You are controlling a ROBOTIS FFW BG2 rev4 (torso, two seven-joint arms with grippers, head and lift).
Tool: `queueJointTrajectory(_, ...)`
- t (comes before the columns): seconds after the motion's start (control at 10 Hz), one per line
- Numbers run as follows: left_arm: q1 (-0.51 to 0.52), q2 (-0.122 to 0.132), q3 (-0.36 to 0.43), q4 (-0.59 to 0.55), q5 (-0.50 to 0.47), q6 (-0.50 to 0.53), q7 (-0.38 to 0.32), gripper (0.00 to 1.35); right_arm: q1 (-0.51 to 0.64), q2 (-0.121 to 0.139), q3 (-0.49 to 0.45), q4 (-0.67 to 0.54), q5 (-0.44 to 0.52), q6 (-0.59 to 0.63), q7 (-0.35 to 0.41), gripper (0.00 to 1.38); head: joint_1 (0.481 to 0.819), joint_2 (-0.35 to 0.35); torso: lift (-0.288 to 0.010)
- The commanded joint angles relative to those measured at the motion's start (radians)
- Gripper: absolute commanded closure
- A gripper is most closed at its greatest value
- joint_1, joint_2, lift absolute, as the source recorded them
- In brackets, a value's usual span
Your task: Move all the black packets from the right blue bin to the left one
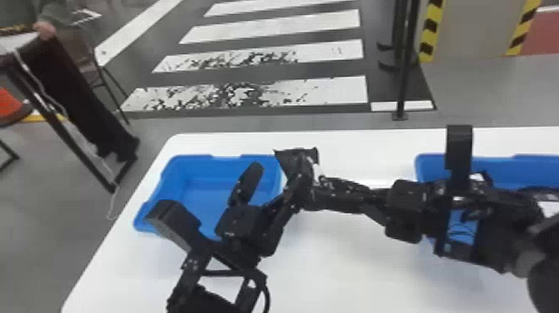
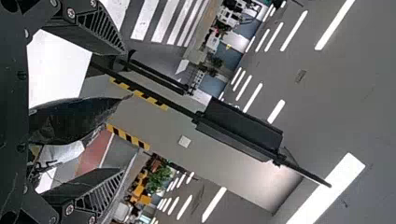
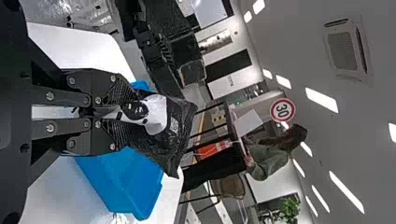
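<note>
Floor: grey, with white crossing stripes (image 1: 278,25) beyond the work surface; an upright black pole (image 1: 401,79) and yellow-and-black edge strips (image 1: 428,31) stand farther back.
Table: white table (image 1: 353,266), supporting two blue bins set well apart.
Left blue bin (image 1: 189,162): blue interior surface exposed; near side partly hidden by the left gripper assembly.
Right blue bin (image 1: 430,164): dark and white material (image 1: 538,193) at its visible interior; item count cannot be told behind the arm.
Black packet (image 1: 293,158): at the right gripper (image 1: 305,183), projecting past the fingertips; in the head view it appears at the right rim of the left bin. Height over that rim cannot be judged.
Right gripper state: fingers narrow, clamped on the packet at its white printed section; the crinkled black section extends outward, tilted.
Left gripper (image 1: 274,181) state: fingers spread wide. In its wrist view a dark, pointed form (image 2: 72,121) appears between them; contact cannot be confirmed.
Arms: the right arm (image 1: 495,224) spans from the right edge across the right bin toward the left one; the left arm (image 1: 193,270) enters from the bottom edge.
Obstruction: left gripper parts stand just beside the packet and over part of the left bin in the head view.
</note>
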Motion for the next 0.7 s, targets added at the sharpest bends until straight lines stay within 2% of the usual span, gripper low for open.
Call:
queueJointTrajectory(0.0, -0.003, -0.003, 0.010, -0.002, -0.021, 0.041, -0.004, 0.15, -0.008, -0.003, 0.007, -0.010, -0.004, -0.004, 0.000, 1.08, 0.695, 0.257, -0.168)
queueJointTrajectory(0.2, -0.005, -0.004, 0.018, -0.005, -0.022, 0.095, -0.016, 0.15, -0.025, -0.003, 0.033, -0.005, -0.010, -0.004, -0.003, 1.08, 0.695, 0.259, -0.168)
queueJointTrajectory(0.3, -0.005, -0.006, 0.020, -0.005, -0.022, 0.082, -0.016, 0.16, -0.030, -0.003, 0.053, -0.005, -0.020, -0.001, -0.003, 1.08, 0.695, 0.261, -0.168)
queueJointTrajectory(0.4, -0.003, -0.007, 0.026, -0.005, -0.030, 0.060, -0.016, 0.36, -0.030, -0.003, 0.063, 0.003, -0.026, -0.004, -0.003, 1.08, 0.695, 0.272, -0.168)
queueJointTrajectory(0.5, -0.001, -0.009, 0.032, -0.005, -0.032, 0.070, -0.011, 0.93, -0.030, -0.003, 0.063, 0.007, -0.030, -0.009, -0.003, 1.08, 0.695, 0.278, -0.168)
queueJointTrajectory(0.6, -0.001, -0.012, 0.044, -0.025, -0.042, 0.134, -0.010, 1.21, -0.033, -0.003, 0.063, 0.012, -0.032, -0.014, -0.003, 1.08, 0.695, 0.290, -0.168)
